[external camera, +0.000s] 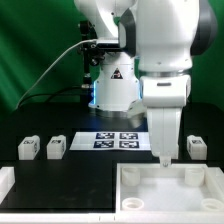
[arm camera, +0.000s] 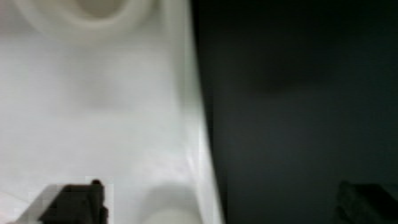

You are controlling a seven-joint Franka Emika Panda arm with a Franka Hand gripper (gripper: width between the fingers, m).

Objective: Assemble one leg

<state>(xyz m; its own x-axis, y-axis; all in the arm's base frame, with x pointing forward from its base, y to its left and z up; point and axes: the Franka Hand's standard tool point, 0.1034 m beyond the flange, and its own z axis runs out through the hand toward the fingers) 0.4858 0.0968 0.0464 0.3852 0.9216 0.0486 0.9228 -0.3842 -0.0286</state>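
1. First leg (external camera: 28, 148) and second leg (external camera: 56, 148) sit side by side on the worktop (external camera: 90, 175), at the exterior view's left.
2. The marker board (external camera: 115, 140) lies between them and the third leg (external camera: 196, 146).
3. The tray (external camera: 205, 172) lies before the third leg.

Stubby white tagged leg (external camera: 56, 148), lying on its side

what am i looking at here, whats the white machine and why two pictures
The big white machine is a robot arm reaching down over a large flat white plastic tray-like piece with raised rims. One picture comes from a camera off the arm, the other from a camera on its wrist, where its two dark fingers stand wide apart, holding nothing. On the black table lie three small stubby white plastic blocks, the legs, and a thin flat white marker board.
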